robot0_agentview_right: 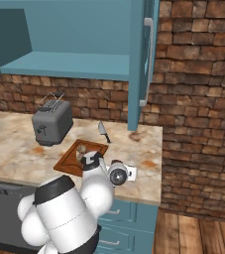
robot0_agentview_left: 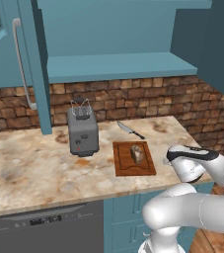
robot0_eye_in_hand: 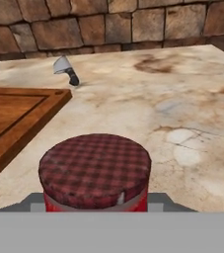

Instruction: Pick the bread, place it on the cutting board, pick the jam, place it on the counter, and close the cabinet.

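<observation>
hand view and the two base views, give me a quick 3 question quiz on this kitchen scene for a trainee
1. True or false: the bread lies on the cutting board.
2. Multiple choice: what sits right in front of the pincer in the hand view? A) the knife B) the jam C) the toaster
3. Fill in: the cabinet doors are ____ (open or closed).

Key
1. True. The brown loaf chunk rests on the board, next to the toaster.
2. B. The jam, with its checked red lid, sits between the fingertips above the counter; the knife lies farther back by the brick wall.
3. Open. The bare teal shelf shows between the swung-out doors.
</observation>
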